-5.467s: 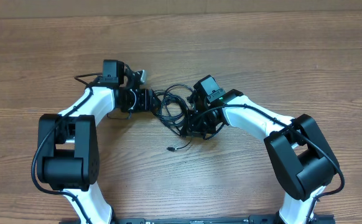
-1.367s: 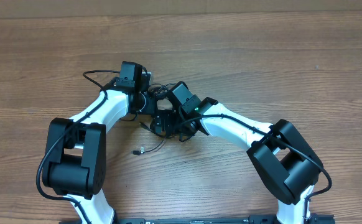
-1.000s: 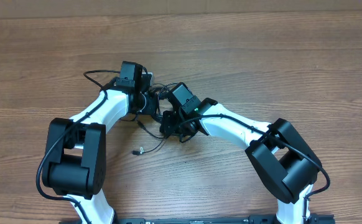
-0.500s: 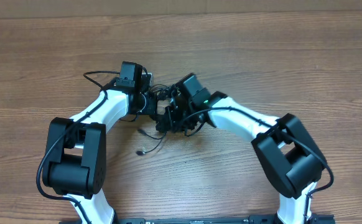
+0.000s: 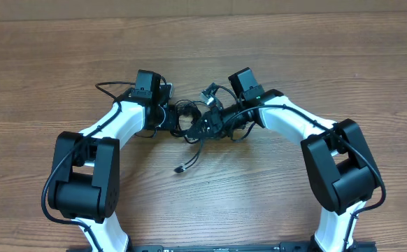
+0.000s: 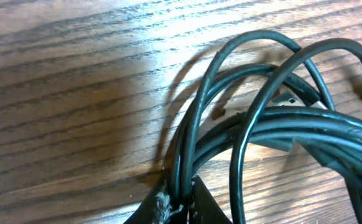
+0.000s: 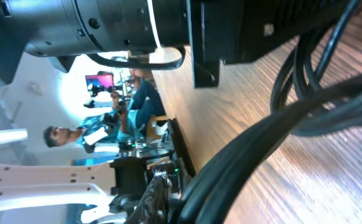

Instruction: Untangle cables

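The cables [image 5: 195, 123] are a knot of thin black cords on the wooden table, stretched between my two grippers. One loose strand trails down to a small silver-tipped plug [image 5: 180, 169]. My left gripper [image 5: 173, 116] is at the knot's left side. In the left wrist view its jaws [image 6: 178, 204] are shut on two strands of the cables [image 6: 274, 118]. My right gripper [image 5: 215, 124] is at the knot's right side. In the right wrist view its fingers [image 7: 162, 199] are closed against a thick bundle of cables [image 7: 262, 140].
The left arm's wrist [image 7: 125, 28] fills the top of the right wrist view, very close. A thicker black cord [image 5: 106, 85] loops out from the left arm. The table [image 5: 294, 49] is bare wood behind and in front of the arms.
My right arm has lifted its gripper higher above the table. The loose plug end has slid to the right. The left arm has stayed put.
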